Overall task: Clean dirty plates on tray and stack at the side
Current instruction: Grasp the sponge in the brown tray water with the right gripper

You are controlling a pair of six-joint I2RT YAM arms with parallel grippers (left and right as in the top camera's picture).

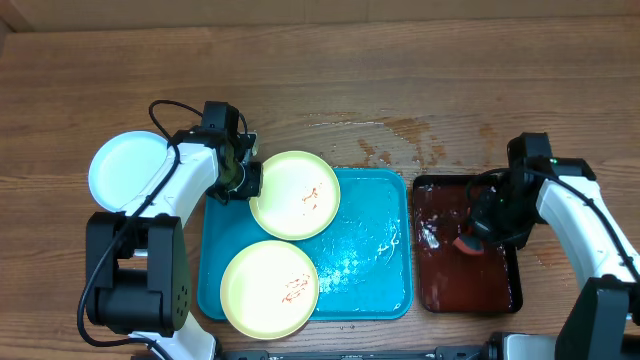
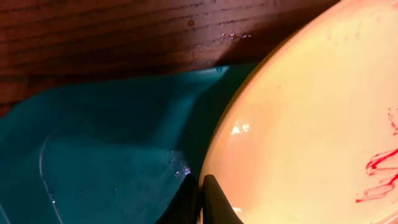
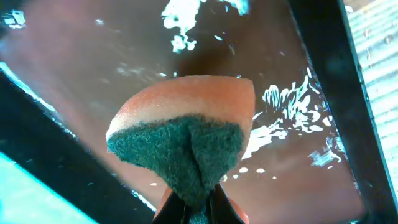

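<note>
The sponge, pinched in the closed right gripper, sits well right of the upper plate, whose rim the left gripper apparently clamps.

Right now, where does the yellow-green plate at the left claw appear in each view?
Overhead: the yellow-green plate lies middle left, its left rim at the left claw.
Left wrist: it fills the right half.
Right wrist: not in it.
Shared landmark: the turquoise tray, under the plate overhead, left half in the left wrist view, probably the cyan bottom-left corner in the right wrist view.
</note>
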